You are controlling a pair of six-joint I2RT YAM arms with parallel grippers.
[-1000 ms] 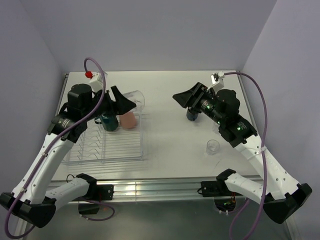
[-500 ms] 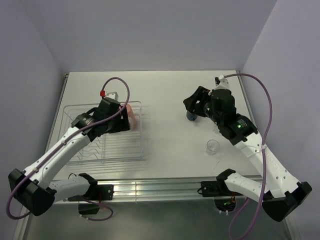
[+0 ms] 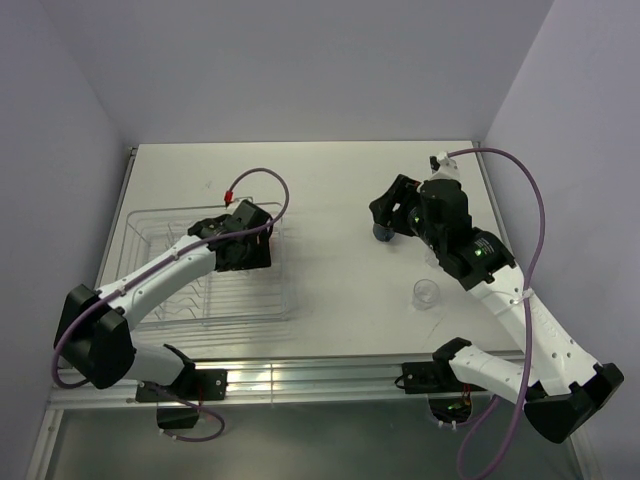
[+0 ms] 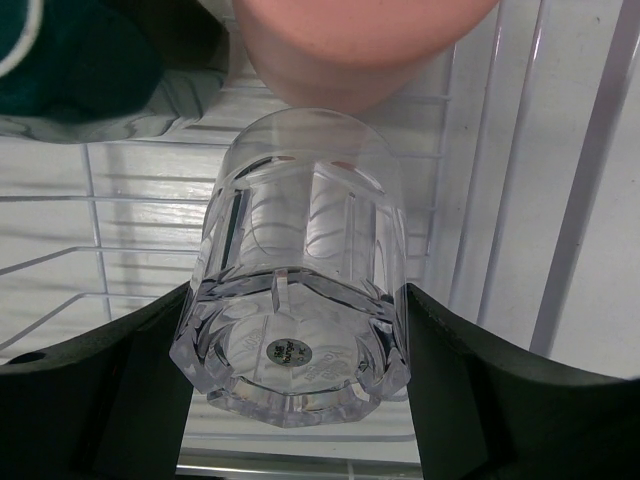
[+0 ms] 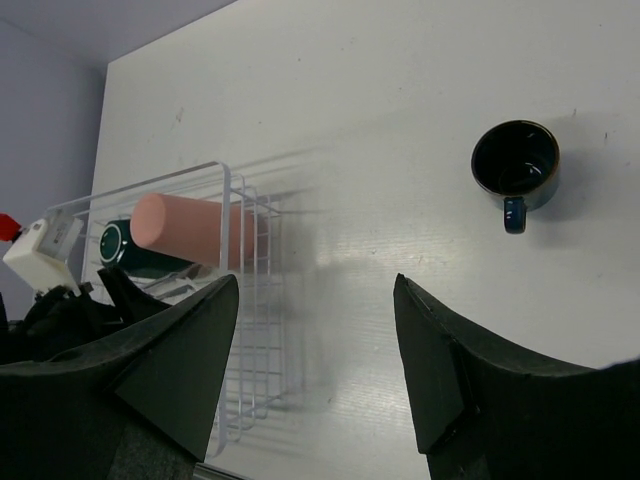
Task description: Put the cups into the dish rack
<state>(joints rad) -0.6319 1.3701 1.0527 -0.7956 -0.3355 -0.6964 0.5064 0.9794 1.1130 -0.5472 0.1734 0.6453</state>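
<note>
At left, the left gripper pinches a small clear glass by its faceted sides inside the dish rack, just beside the salmon-pink tumbler. The glass looks light, rigid, slick and breakable, so a gentle hold mid-wall suits it. At right, the right gripper hangs spread, the navy mug upright on the table, outside its fingers' span.

The left arm and the right arm match: white shells on the long links, black housings at the joints. A purple cable leaves the left one at a red connector. A second purple cable serves the right one. A small green light glows on the right one's housing. The left claw and the right claw have matte black, wedge-shaped fingers.
</note>
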